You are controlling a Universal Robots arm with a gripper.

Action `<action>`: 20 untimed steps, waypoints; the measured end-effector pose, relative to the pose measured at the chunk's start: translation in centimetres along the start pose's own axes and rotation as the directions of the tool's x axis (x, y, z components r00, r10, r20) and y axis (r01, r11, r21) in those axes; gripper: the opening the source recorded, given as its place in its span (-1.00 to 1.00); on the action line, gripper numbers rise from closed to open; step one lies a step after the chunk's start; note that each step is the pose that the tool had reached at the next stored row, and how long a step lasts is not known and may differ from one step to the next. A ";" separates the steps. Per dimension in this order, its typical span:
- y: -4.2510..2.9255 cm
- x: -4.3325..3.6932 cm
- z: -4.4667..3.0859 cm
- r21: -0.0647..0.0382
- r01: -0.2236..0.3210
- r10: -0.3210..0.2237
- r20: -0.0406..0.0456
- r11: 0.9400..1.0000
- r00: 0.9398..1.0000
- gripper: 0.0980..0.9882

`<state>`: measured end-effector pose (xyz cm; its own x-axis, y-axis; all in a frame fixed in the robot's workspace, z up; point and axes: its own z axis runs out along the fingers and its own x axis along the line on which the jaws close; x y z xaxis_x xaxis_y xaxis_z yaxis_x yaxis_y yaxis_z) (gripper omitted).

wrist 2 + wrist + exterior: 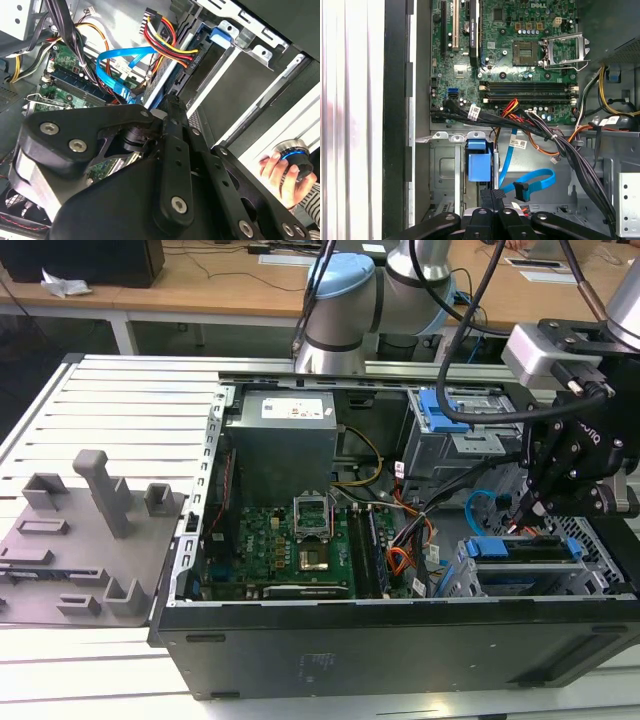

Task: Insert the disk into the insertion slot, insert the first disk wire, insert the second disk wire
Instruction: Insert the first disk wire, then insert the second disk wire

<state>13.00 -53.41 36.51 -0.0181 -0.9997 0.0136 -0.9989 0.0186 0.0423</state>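
Note:
The disk (520, 548) lies in its blue carrier inside the insertion slot (600, 562), a silver perforated cage at the exterior view's lower right of the open computer case. Its blue carrier end (479, 167) shows in the first wrist view. My gripper (528, 512) hangs just above the disk, and its black fingers (487, 216) are pressed together with nothing visible between them. A blue flat wire (535, 177) with a black plug loops loose beside the tip. A black plug with red, yellow and black wires (192, 61) sits at the cage's end.
A taller grey cage with a blue latch (440, 410) stands behind the slot. Motherboard (290, 540) and power supply (280, 440) fill the case's middle. A grey fixture plate (90, 530) lies at the exterior view's left. A hand (277, 172) grips a round knob.

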 end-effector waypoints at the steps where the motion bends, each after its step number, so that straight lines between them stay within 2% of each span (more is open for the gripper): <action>1: 0.00 0.00 0.00 0.000 0.000 0.000 0.000 1.000 1.000 -0.98; 8: 0.01 0.00 0.00 0.000 0.000 0.000 0.000 1.000 1.000 -0.96; 9: 0.02 0.00 0.00 0.000 0.000 0.000 0.000 1.000 1.000 -0.83; 10: 0.02 0.00 0.00 0.000 0.000 0.000 0.000 1.000 1.000 -0.56; 11: 0.02 0.00 0.00 0.000 0.000 0.000 0.000 1.000 1.000 -0.56; 12: -0.01 -0.01 0.00 0.000 0.000 0.000 0.000 1.000 1.000 -0.41; 14: -0.41 -0.19 -0.02 0.000 0.000 0.000 0.000 1.000 1.000 -0.41; 18: -0.74 -0.65 -0.04 0.000 0.000 0.000 0.000 1.000 1.000 -0.41; 20: -0.89 -1.30 -0.05 0.000 0.000 0.000 0.000 1.000 1.000 -0.41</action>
<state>13.92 -52.13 36.51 -0.0181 -0.9997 0.0136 -0.9989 0.0187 0.0422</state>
